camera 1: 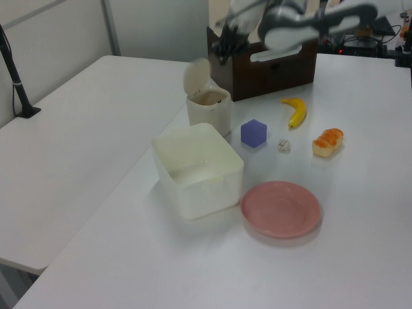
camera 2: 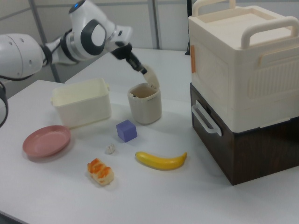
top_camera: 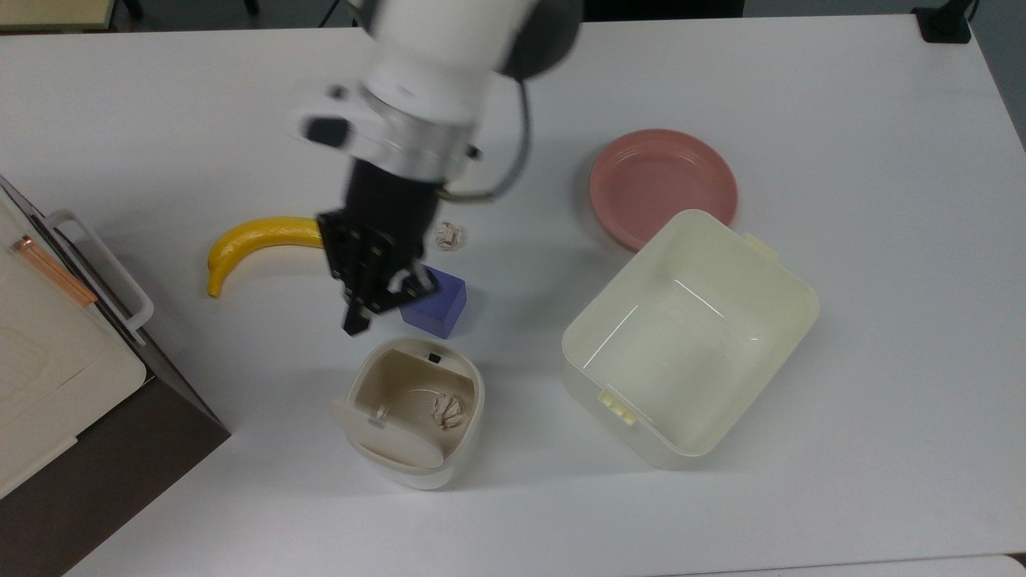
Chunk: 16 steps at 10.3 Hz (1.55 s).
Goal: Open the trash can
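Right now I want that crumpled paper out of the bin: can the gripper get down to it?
Probably yes. The bin's lid stands open and the paper lies uncovered inside. The gripper hovers just beyond the rim, nothing between them, though the opening looks snug.

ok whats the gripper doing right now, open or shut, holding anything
Gripper: fingers look together, holding nothing, raised clear of the trash can, whose lid stands open.
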### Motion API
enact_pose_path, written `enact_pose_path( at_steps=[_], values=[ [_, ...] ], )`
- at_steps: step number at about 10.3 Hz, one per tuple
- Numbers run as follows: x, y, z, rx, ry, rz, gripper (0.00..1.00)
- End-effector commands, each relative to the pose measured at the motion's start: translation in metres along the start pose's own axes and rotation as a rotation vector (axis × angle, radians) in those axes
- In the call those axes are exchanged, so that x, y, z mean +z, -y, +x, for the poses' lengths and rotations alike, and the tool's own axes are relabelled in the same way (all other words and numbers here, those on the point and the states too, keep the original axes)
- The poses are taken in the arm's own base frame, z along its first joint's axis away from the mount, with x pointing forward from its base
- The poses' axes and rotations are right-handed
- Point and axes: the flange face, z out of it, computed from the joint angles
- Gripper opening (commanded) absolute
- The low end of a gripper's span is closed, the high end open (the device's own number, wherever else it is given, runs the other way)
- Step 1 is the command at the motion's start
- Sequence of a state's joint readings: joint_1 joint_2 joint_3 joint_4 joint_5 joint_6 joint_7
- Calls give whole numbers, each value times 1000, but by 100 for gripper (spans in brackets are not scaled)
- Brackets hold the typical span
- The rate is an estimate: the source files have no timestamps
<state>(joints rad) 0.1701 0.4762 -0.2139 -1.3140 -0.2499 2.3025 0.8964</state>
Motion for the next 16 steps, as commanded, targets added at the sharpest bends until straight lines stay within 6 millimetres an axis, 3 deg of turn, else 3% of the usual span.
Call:
enact_pose_path(
  at_steps=[1, 3, 4, 6, 7, 10, 12, 13, 14, 16],
  values=[
    [-33, -46, 51, 126, 36, 104, 0],
    [-56, -48, 48, -96, 60, 116, 0],
    [-57, -55, 29, -316, 142, 97, 0],
    [-84, -78, 2, -655, 380, 74, 0],
    [-99, -93, -5, -744, 496, 62, 0],
    [-141, -129, 3, -719, 580, 66, 9],
    [-155, -148, 15, -663, 573, 105, 32],
    [-160, -147, 14, -655, 569, 108, 72],
    [-156, -146, 10, -638, 574, 100, 100],
    [-159, -145, 9, -639, 567, 102, 100]
  ],
)
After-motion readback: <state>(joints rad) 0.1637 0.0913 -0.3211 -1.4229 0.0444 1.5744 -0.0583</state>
